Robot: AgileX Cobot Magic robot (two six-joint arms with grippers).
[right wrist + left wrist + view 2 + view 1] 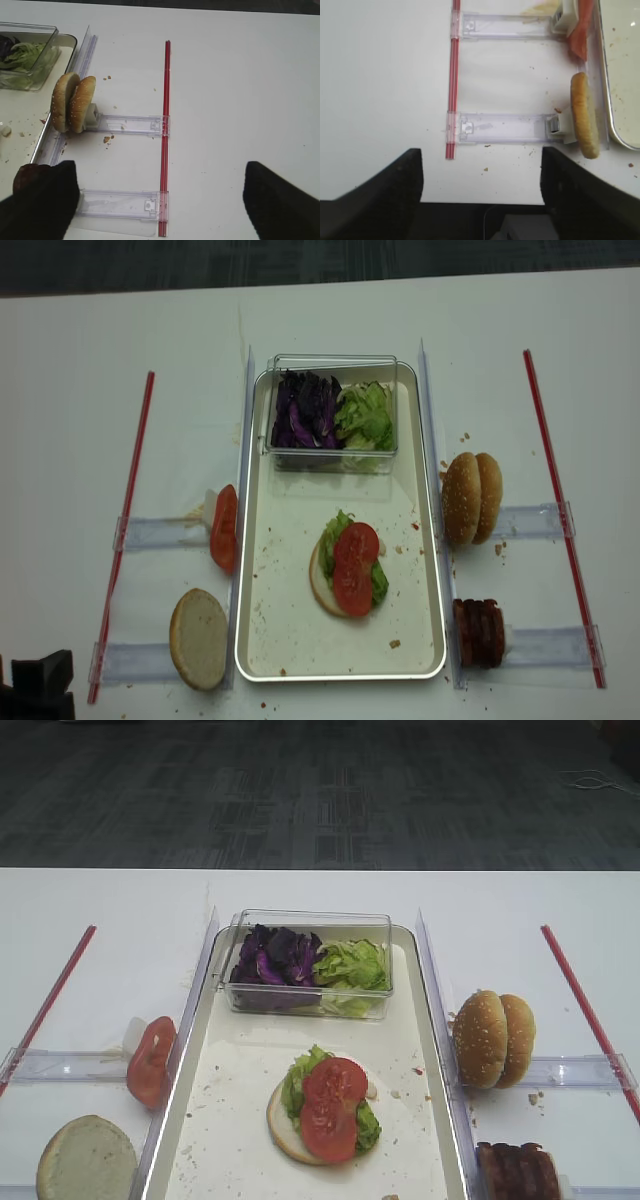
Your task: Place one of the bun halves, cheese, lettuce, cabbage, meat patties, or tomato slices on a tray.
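Both jaws gape empty, left gripper [480,195] and right gripper [160,200] hovering.

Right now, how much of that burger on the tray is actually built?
Done: on the tray a pale bun half carries lettuce and two tomato slices. In hand: nothing; the left gripper and right gripper are open and empty. Left: meat patties and the sesame bun halves wait beside the tray.

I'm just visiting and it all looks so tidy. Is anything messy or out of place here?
Only small things. Crumbs and a few red specks dot the tray, and more crumbs lie on the table by the sesame buns. The tomato slices sit on the bottom bun, with lettuce poking out from under them.
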